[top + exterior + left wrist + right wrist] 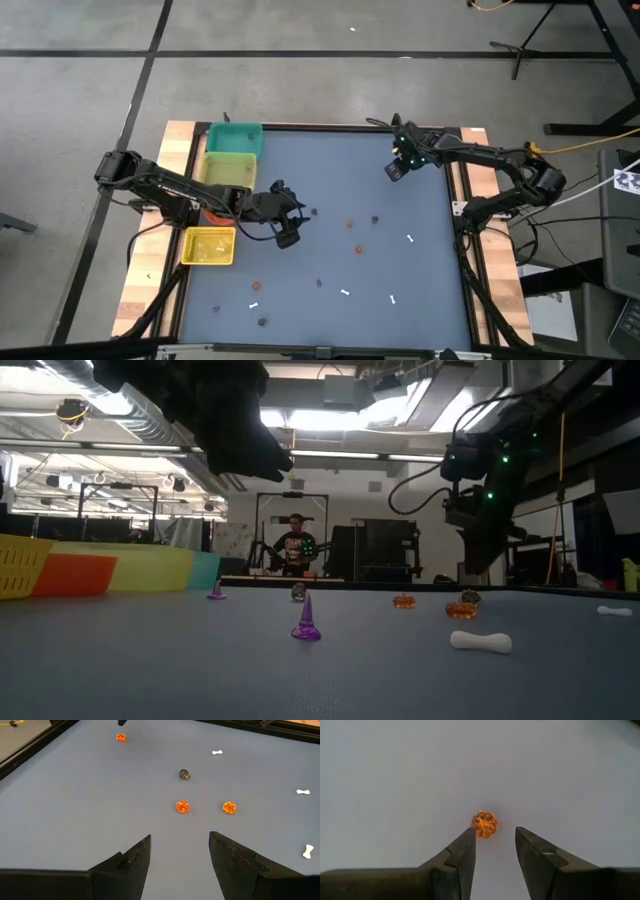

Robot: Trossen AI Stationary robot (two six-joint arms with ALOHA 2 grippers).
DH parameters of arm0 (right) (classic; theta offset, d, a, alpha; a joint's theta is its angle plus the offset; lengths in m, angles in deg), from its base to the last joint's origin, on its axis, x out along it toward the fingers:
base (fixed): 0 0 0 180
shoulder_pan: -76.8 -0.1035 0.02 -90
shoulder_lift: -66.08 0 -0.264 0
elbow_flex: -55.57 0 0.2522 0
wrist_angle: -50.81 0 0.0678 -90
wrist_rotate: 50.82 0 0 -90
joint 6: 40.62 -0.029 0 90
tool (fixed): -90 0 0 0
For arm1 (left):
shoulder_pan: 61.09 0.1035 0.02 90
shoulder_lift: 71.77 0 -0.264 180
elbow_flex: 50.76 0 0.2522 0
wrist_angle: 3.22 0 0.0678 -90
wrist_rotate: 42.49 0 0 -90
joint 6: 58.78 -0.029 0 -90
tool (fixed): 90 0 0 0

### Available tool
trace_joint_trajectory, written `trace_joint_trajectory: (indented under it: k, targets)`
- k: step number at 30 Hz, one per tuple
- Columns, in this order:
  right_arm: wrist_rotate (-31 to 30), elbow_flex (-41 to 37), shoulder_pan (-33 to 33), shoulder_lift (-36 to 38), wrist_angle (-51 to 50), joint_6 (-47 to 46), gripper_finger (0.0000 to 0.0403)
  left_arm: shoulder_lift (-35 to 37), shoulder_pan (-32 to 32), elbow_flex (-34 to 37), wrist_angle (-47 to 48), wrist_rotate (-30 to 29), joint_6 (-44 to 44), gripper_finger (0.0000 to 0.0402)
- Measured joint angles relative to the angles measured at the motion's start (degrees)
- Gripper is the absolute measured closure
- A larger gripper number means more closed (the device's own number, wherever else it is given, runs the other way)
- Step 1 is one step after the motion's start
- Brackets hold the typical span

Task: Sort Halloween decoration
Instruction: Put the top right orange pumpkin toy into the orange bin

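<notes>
Halloween trinkets lie scattered on the blue table top: orange pumpkins (350,224) (182,806), dark pieces (375,219), white sticks (410,238) and two purple cones (306,622). My right gripper (396,172) hovers open at the far right, pointing steeply down. One orange pumpkin (484,824) lies on the table just beyond its fingertips (494,832), untouched. My left gripper (288,238) stands open above the table's left middle. Nothing is between its fingers (180,845), and two pumpkins and a dark piece (184,774) lie ahead of it.
Along the left edge stand a teal bin (235,137), a yellow-green bin (230,165) and a yellow bin (210,246), with an orange-red one (75,574) between them. More white sticks (345,292) lie near the front. A person (296,545) sits in the room beyond the table.
</notes>
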Motion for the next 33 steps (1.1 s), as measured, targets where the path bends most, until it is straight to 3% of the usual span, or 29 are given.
trace_joint_trajectory:
  k: [6,33]
  targets:
    - [0.57,-3.22,0.0,0.0,6.81,-0.1,0.0265,0.0,0.0,0.0,0.01,0.0,-0.02,0.0217]
    - [2.54,-11.7,-0.04,0.02,19.46,-1.44,0.0265,0.0,0.02,0.0,0.02,0.0,-0.04,0.0217]
